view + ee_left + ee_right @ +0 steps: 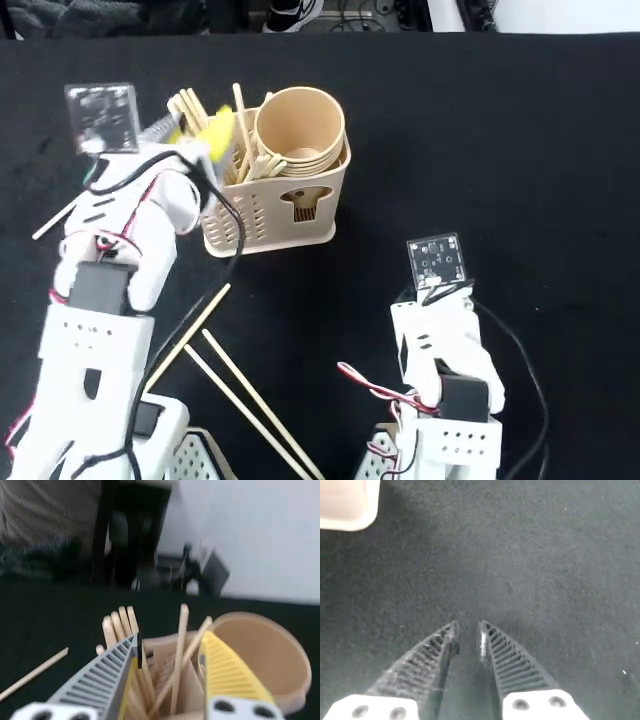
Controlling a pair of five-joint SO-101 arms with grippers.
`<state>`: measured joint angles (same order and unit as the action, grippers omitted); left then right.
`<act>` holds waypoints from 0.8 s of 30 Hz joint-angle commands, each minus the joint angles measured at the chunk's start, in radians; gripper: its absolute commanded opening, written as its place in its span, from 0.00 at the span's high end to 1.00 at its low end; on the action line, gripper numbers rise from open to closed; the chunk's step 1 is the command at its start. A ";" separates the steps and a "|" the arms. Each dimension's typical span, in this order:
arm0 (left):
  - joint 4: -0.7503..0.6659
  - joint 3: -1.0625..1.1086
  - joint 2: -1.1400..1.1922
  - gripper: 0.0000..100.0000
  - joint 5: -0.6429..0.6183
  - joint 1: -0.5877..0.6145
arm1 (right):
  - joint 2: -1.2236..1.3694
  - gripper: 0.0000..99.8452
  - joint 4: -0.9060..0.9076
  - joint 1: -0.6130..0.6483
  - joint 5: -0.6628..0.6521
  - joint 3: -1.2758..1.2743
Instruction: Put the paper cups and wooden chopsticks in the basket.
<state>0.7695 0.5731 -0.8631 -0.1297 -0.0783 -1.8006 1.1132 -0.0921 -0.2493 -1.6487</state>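
One camera overhead, one on each wrist.
The high camera looks down over the black table (540, 150) from the arms' end. The left wrist camera hangs close over the basket (162, 644), facing the room beyond. The right wrist camera stares down at the tabletop from close by, and a pale corner at its edge is perhaps that same basket.

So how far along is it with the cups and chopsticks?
Done: the tan paper cups and a bunch of wooden chopsticks stand in the beige slotted plastic basket. In hand: the left hand hangs open over that bunch. Left: several loose wooden chopsticks lie on the black table.
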 commanded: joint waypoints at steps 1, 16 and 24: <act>0.457 -0.291 0.025 0.76 0.127 -0.015 | -0.077 0.92 -0.020 0.012 -0.011 0.007; 0.703 0.022 0.198 0.76 0.468 0.229 | -0.077 0.92 -0.020 0.012 -0.011 0.005; 0.341 0.472 0.117 0.76 0.488 0.110 | -0.077 0.92 -0.020 0.012 -0.011 0.007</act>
<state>1.1976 0.9613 -0.7234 0.3521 0.0644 -1.8006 1.1132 -0.0921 -0.2493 -1.6487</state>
